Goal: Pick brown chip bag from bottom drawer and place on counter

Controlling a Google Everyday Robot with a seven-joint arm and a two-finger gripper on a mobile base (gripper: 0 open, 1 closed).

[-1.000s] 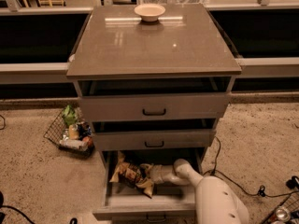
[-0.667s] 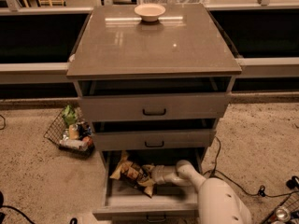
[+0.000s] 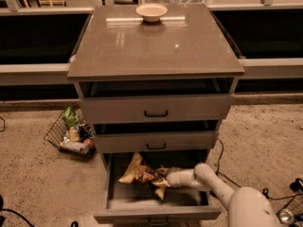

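The brown chip bag (image 3: 138, 173) lies in the open bottom drawer (image 3: 156, 214), a crinkly tan bag with a dark panel, left of the middle. My white arm reaches in from the lower right. My gripper (image 3: 162, 179) is at the bag's right end, touching it. The counter (image 3: 156, 44) is the glossy grey-brown top of the cabinet, with a small pale bowl (image 3: 151, 12) at its far edge.
Two upper grey drawers (image 3: 156, 110) with dark handles stand slightly open above the bottom one. A wire basket (image 3: 71, 135) with groceries sits on the floor left of the cabinet. Cables lie on the floor at the right.
The gripper has closed on the bag and moved up and a little to the right; the bag has shifted slightly with it.
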